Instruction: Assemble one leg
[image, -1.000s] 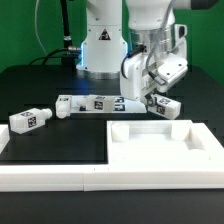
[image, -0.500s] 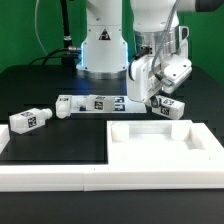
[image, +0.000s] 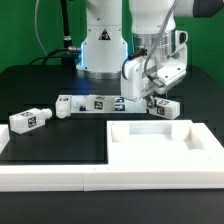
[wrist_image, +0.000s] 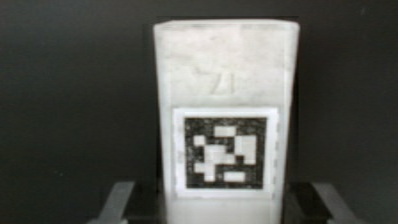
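The gripper (image: 160, 97) is pinching the leg (image: 165, 105) just behind the far rim of the square panel (image: 150, 140), toward the exterior view's right. In the wrist view the dark fingers (wrist_image: 121, 200) stand close on both sides of the leg (wrist_image: 222, 100), whose tag faces the camera, so I judge the hold to be firm.

Compared with half a second ago, the wrist is tilted again where it was more upright, and the leg is still at about the same place in the exterior view. It stays low over the black table (image: 30, 80) — I cannot tell if it touches.

In my judgement the leg is only being turned into position; it is not yet brought to a corner of the panel. Another leg (image: 100, 102) lies behind the panel's far rim, further to the exterior view's left — untouched.
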